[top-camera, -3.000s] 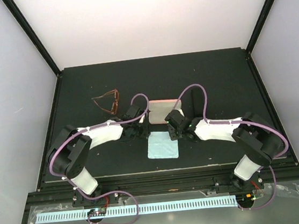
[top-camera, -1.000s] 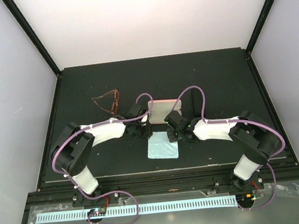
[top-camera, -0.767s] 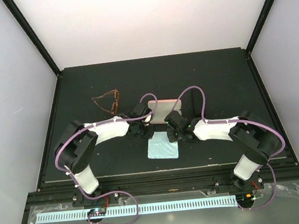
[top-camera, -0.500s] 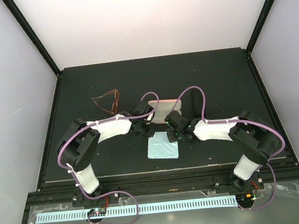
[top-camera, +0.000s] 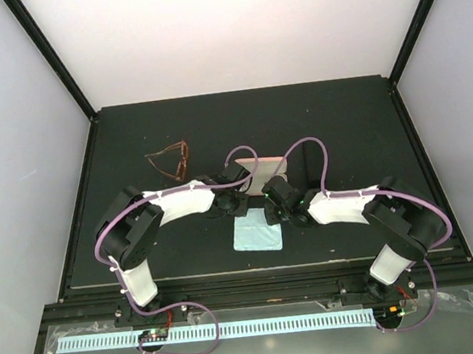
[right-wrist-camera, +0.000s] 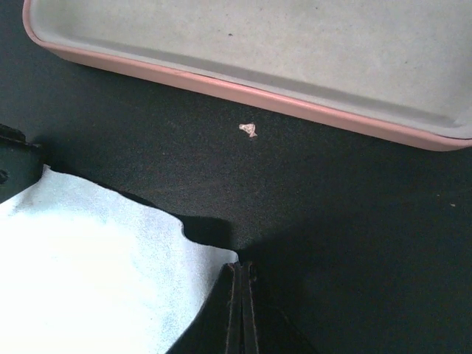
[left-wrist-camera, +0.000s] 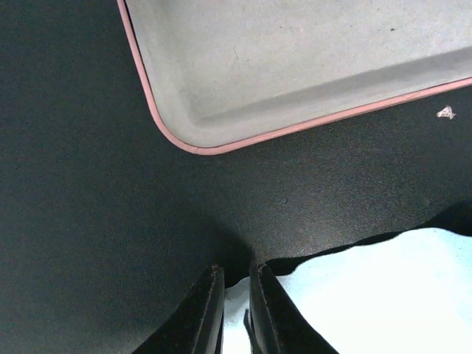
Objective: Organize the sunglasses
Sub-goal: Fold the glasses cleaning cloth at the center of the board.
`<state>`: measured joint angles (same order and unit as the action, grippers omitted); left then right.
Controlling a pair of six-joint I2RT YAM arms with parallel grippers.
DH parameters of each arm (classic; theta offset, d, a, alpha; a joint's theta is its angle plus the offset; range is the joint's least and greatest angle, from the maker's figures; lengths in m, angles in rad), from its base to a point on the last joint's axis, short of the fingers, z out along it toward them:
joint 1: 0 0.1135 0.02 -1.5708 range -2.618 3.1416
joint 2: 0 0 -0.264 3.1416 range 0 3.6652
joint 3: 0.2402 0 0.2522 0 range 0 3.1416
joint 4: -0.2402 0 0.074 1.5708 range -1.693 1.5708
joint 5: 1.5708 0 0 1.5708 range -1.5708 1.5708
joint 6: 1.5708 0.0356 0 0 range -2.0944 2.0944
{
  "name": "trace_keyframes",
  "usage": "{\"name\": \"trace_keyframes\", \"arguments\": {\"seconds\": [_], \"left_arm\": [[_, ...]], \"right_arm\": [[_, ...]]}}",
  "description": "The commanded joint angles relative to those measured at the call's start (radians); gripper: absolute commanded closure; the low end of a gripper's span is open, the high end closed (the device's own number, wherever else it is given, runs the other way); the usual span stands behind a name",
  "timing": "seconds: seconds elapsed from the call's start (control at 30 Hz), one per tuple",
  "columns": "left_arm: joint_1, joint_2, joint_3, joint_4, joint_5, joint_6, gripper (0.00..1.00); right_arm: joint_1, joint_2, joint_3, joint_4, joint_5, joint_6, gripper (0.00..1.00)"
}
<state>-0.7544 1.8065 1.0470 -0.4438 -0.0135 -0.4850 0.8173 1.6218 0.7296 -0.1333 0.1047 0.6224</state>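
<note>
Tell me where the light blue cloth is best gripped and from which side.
Probably a far corner, pinched from above. The light blue cloth lies flat and thin on the table, so only a corner or edge gives something to pinch; the far corners sit clear of the pink case.

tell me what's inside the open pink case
Only bare pale grey lining shows inside the pink case; nothing lies in the visible parts. From above, the left arm and its cable cover its left end, so that stretch is unconfirmed.
</note>
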Motion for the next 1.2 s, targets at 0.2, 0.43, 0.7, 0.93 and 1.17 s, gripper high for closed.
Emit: {"name": "trace_keyframes", "arguments": {"seconds": [0.2,0.43,0.7,0.93,1.17], "left_arm": [[-0.065,0.109,-0.058,-0.086,-0.047,-0.07,0.98],[-0.071,0.052,-0.057,-0.073,-0.063,-0.071,0.99],[-0.062,-0.149,-0.057,-0.053,-0.056,-0.038,0.98],[-0.051,-0.228,-0.086,-0.05,-0.029,-0.023,0.98],[-0.048,-0.264,-0.131,-0.036,0.005,-0.011,0.99]], "right_arm": [[-0.004,-0.011,-0.084,0.081,-0.04,0.061,0.99],[-0.005,-0.035,-0.104,0.125,-0.064,0.071,0.99],[-0.005,-0.142,-0.101,0.118,-0.099,0.058,0.99],[-0.005,-0.192,-0.108,0.099,-0.134,0.042,0.99],[-0.005,-0.23,-0.124,0.078,-0.153,0.03,0.99]]}}
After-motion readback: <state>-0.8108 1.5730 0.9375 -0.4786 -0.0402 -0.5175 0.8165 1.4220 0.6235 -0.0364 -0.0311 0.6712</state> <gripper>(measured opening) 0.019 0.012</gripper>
